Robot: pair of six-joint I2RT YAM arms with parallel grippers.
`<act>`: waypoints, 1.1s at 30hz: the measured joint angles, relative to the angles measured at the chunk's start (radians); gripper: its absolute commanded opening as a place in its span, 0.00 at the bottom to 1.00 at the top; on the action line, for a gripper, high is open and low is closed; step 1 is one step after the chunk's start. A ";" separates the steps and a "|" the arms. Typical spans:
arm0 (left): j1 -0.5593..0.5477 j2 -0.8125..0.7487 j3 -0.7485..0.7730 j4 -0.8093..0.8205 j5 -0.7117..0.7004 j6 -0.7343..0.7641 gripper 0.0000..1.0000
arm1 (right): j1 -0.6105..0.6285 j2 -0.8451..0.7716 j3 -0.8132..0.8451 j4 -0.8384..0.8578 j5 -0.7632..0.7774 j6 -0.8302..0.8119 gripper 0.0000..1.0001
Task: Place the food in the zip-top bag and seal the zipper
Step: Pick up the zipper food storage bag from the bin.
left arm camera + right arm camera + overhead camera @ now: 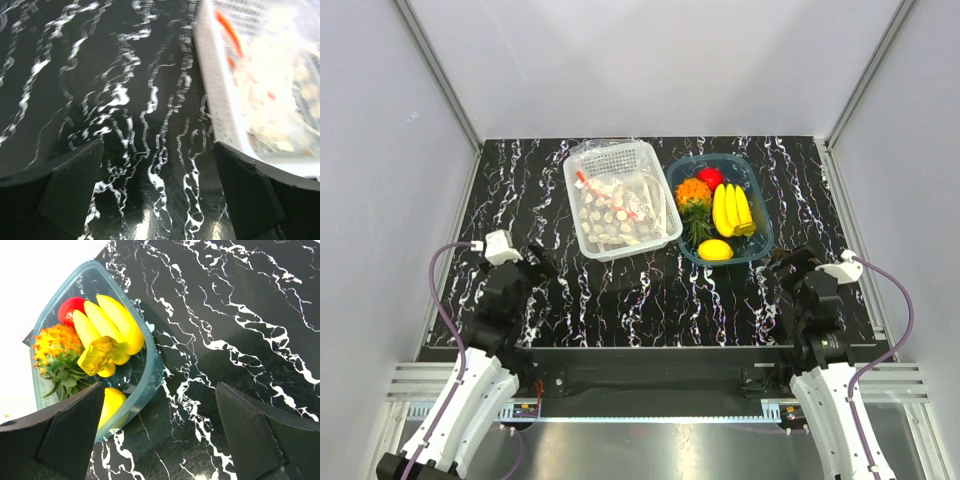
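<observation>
The zip-top bag (620, 208), a crumpled clear pouch printed with white dots, is lying inside a white perforated basket (610, 152) at the rear middle of the black, white-veined counter (650, 290). The food (725, 212) is sitting apart from it, gathered in a blue-tinted clear tub (761, 215) that is standing just beside the basket on its right. An orange piece with green leaves (693, 195) is resting at the tub's left side, a small red fruit (710, 177) is tucked at the far end, a yellow banana bunch (735, 208) is stretching along the right side, and a yellow lemon (716, 250) is lying at the near end. The left end effector (535, 265) is hovering over bare counter near the basket's near-left corner, its fingers (70, 190) spread wide and gripping nothing. Its wrist camera is showing the basket's wall at the right of the view, with the pouch blurred behind it. The right end effector (782, 265) is hanging just off the tub's near-right corner, likewise spread wide and holding nothing, and its wrist view is showing the tub and all four pieces at the left. Two purple cables (438, 275) are looping from the wrists, and pale walls (380, 150) are enclosing the counter on three sides.
</observation>
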State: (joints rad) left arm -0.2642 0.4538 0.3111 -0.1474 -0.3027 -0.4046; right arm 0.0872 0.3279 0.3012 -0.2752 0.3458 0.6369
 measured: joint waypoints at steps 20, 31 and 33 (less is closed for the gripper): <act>0.003 0.216 0.153 -0.029 0.127 -0.072 0.99 | 0.000 -0.079 -0.020 -0.005 -0.027 -0.003 1.00; -0.062 0.713 0.594 -0.057 0.140 -0.066 0.93 | 0.000 -0.005 -0.020 0.001 -0.051 -0.004 1.00; -0.079 0.801 0.678 -0.068 0.140 -0.056 0.91 | 0.000 -0.008 -0.020 0.002 -0.051 -0.004 1.00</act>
State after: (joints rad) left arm -0.3428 1.2549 0.9886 -0.2157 -0.1631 -0.4606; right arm 0.0872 0.3199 0.2810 -0.2733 0.2943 0.6327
